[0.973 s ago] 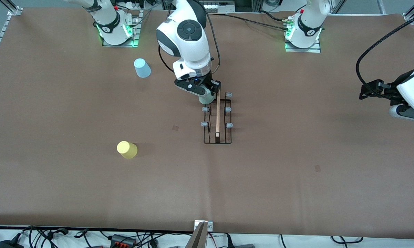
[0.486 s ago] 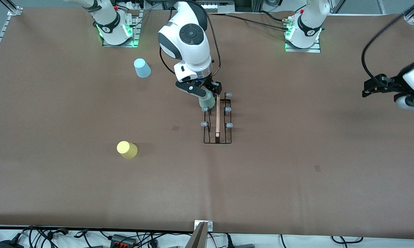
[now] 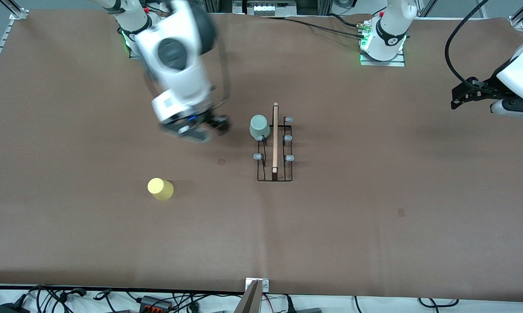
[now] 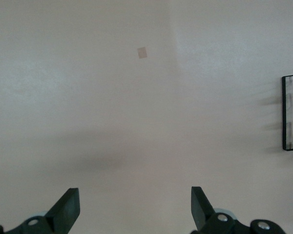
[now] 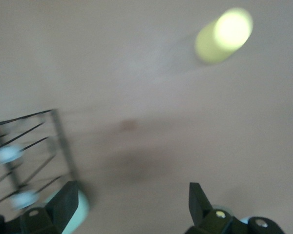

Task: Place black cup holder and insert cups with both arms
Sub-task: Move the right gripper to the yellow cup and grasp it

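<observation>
Brown table (image 3: pixel 374 226), and the black cup holder (image 3: pixel 275 148) lies mid-table, its rod running toward the front camera, grey-green cup (image 3: pixel 259 127) upturned on a prong for storing, yellow cup (image 3: pixel 160 189) loose nearby, right gripper (image 3: pixel 196 129) empty, fingers spread, over bare table, left gripper (image 3: pixel 466 92) open, waiting.
</observation>
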Tool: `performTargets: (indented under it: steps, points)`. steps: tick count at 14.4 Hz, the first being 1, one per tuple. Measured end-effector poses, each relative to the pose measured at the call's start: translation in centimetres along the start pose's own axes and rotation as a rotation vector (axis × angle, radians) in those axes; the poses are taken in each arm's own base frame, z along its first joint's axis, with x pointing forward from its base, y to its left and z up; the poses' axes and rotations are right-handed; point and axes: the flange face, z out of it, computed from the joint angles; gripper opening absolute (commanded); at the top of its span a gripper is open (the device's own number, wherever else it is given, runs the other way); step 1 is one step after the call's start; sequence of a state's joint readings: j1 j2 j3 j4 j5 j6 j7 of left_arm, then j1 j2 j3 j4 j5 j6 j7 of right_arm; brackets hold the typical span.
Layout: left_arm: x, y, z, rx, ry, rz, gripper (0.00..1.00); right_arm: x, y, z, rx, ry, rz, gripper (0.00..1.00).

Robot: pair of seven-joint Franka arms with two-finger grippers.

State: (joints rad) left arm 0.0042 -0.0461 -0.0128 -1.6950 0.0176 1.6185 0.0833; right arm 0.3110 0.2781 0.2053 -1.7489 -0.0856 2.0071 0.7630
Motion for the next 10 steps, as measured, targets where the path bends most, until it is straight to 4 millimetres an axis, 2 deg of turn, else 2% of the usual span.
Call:
performTargets:
  steps: [2,3,5,7,10]
  points:
    - [0.0,0.0,0.1,0.0,-0.001,0.001,1.0,5.2,7.4,2.5,0.003,-0.005,-0.077,1.0]
    - [0.0,0.0,0.1,0.0,0.0,0.002,1.0,7.1,10.2,4.2,0.013,0.0,-0.111,1.0]
    - [0.1,0.2,0.0,0.0,0.002,0.005,1.0,9.7,13.7,7.6,0.036,0.022,-0.187,1.0]
    - [0.1,0.4,0.0,0.0,0.002,0.009,1.0,11.3,14.7,10.4,0.064,0.066,-0.248,1.0]
    - [0.1,0.4,-0.1,0.001,0.005,0.009,1.0,12.1,13.8,13.7,0.105,0.123,-0.268,1.0]
